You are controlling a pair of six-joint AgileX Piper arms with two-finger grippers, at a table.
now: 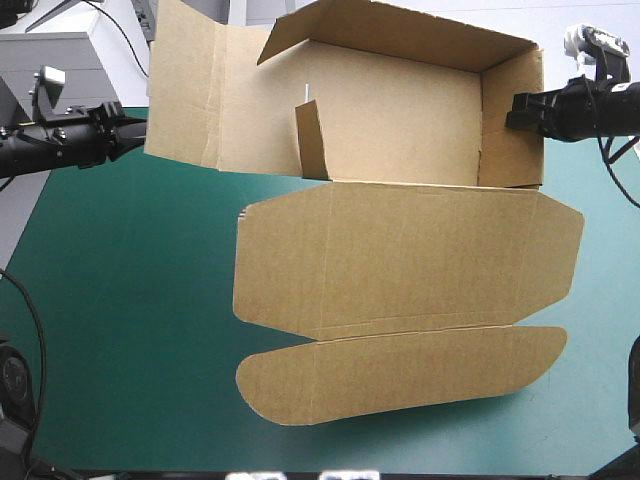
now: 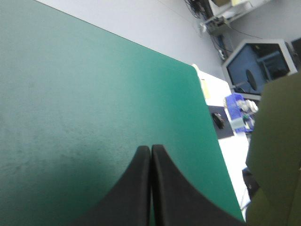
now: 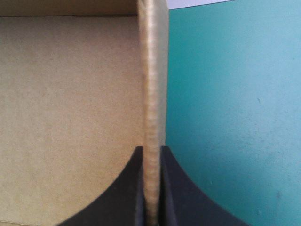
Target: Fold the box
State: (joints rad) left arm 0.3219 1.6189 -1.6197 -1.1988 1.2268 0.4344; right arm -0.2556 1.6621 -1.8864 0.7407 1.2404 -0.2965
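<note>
Standing half formed at the far side of the teal-green cover [image 1: 120, 330], the brown box [image 1: 400, 130] has its back wall [image 1: 400, 35] and right wall [image 1: 510, 120] raised. Its left panel [image 1: 185, 90] leans outward, not tucked in. Inside the box, near its left end, a small tab [image 1: 310, 140] stands upright on the floor panel. On the near side of the box the lid [image 1: 400, 255] hangs open above the cover, and beyond the lid's near crease is a long front flap [image 1: 400, 375] with rounded ends, also raised off the cover.

The right gripper [image 1: 518, 110] comes in at the box's right side. Its black fingers [image 3: 171, 188] are closed on the top edge of the right wall, with the board pinched between them (the right wrist view shows the brown edge running straight up out of the gap). To one side of that edge is the box's inner face [image 3: 70, 117], to the other bare cover.

The left gripper [image 1: 135, 135] hangs just outside the left panel, pointing toward it. I cannot tell whether it touches the board. Its fingers [image 2: 136, 188] are pressed together with nothing between them. From its wrist, a corner of the brown panel [image 2: 277, 141] shows off to one side, with the cover underneath.
</note>
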